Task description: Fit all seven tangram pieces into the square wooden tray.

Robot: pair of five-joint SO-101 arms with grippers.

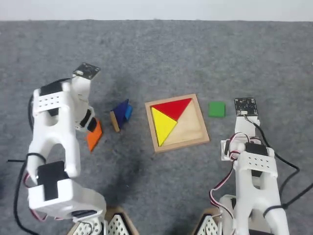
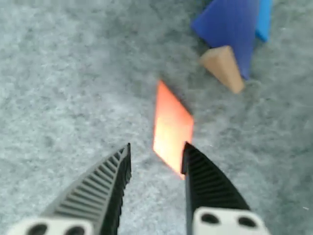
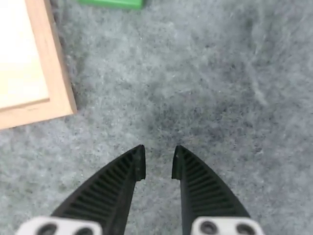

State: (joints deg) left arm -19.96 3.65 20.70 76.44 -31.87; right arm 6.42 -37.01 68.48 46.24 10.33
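Grey, felt-like covering spreads over the tabletop (image 1: 146,58), with wide bare room around both arms. Low over it, the left hand (image 2: 156,152) has its fingers parted and grips nothing. The flat orange parallelogram piece (image 2: 172,128) lies just ahead of the tips, its near corner beside one fingertip. Farther beyond that hand, a dark blue triangle (image 2: 230,29), a light blue piece (image 2: 264,19) and a tan wooden piece (image 2: 224,66) bunch edge to edge. The right hand (image 3: 158,157) hovers over bare grey, fingers narrowly apart and empty. A corner of the square wooden tray (image 3: 57,73) lies ahead and aside, the green square piece (image 3: 111,3) farther ahead. Inside the tray a red triangle (image 1: 173,106) and a yellow triangle (image 1: 162,125) meet along one edge, beside bare pale wood.
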